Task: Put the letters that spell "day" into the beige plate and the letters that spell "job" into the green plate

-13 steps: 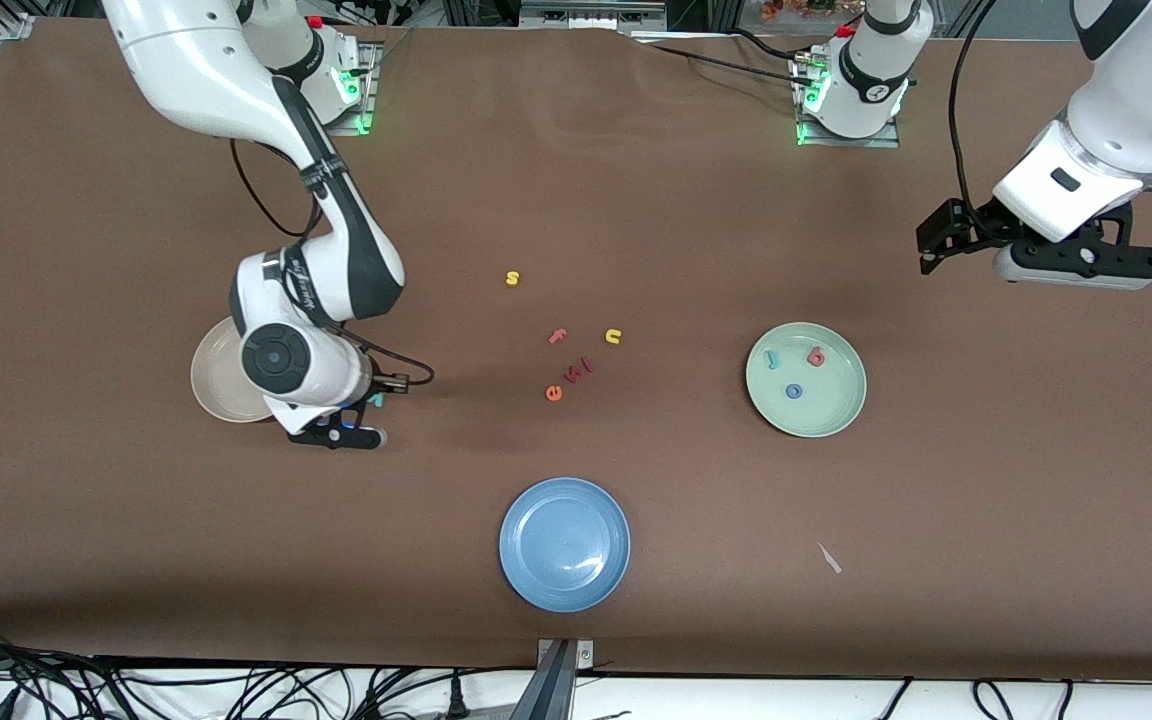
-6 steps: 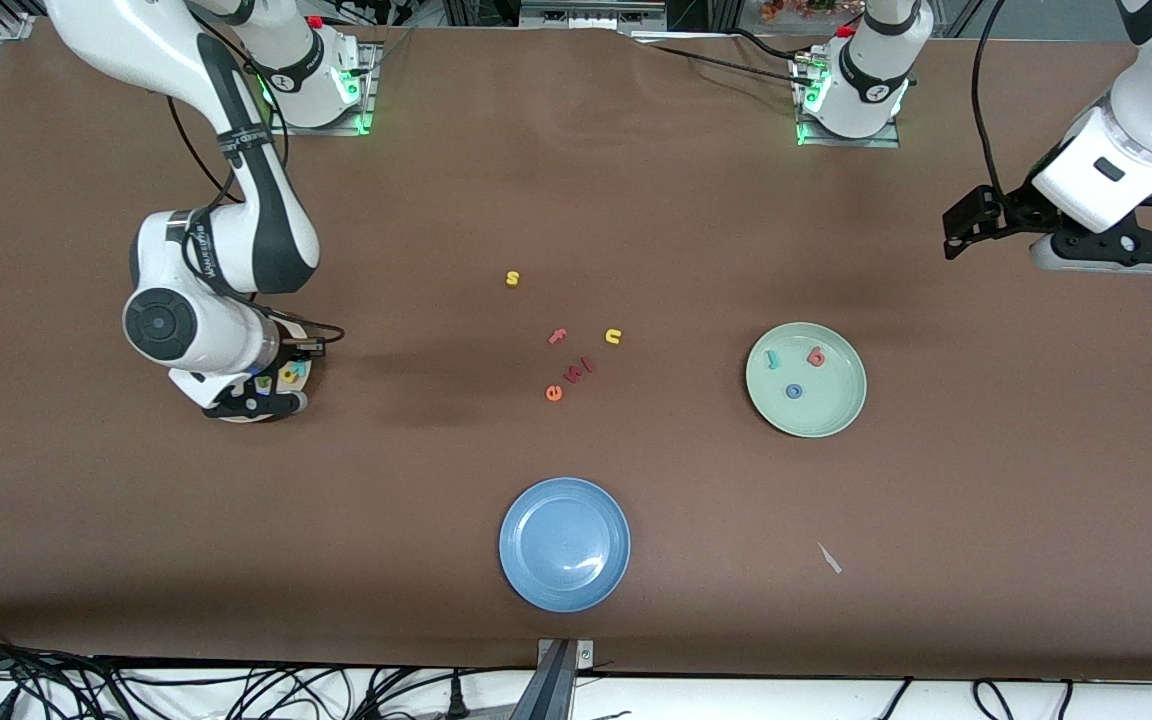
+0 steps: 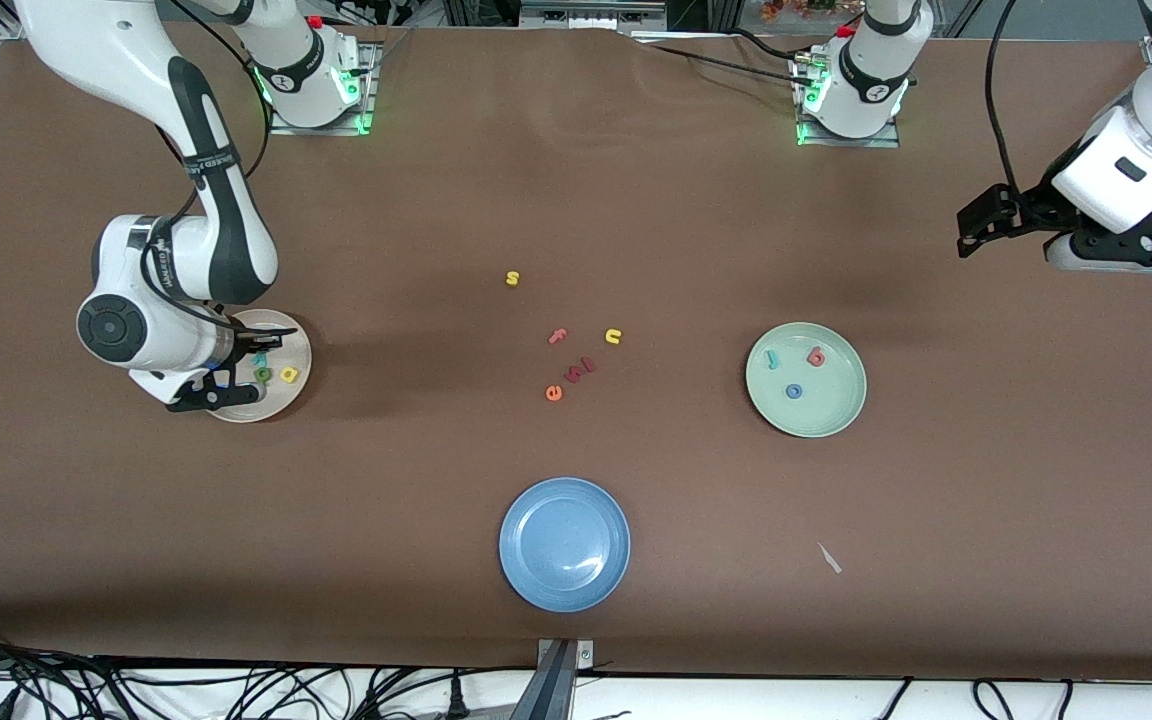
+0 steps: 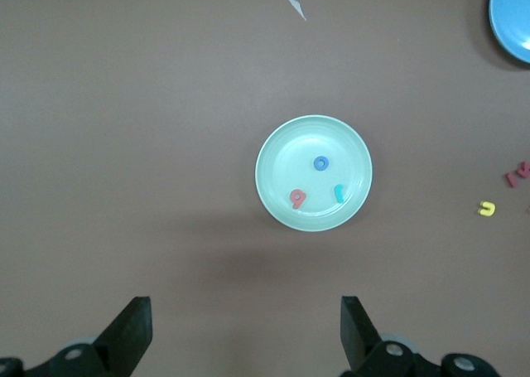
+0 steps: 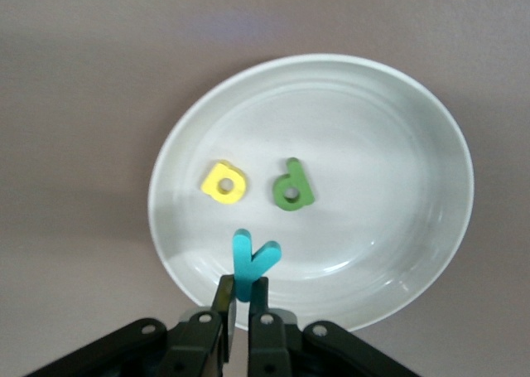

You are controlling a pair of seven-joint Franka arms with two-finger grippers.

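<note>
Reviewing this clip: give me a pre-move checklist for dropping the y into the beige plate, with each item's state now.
1. Right claw shut on the y: ok.
2. The y is over the beige plate: ok.
3. The d and the a already lie in that plate, apart from the y: ok.
4. Whether the y touches the plate floor: it does not.
5. The j, o and b lie in the green plate: ok.
6. Left claw open, holding nothing, waiting over bare table near the green plate: ok.
</note>
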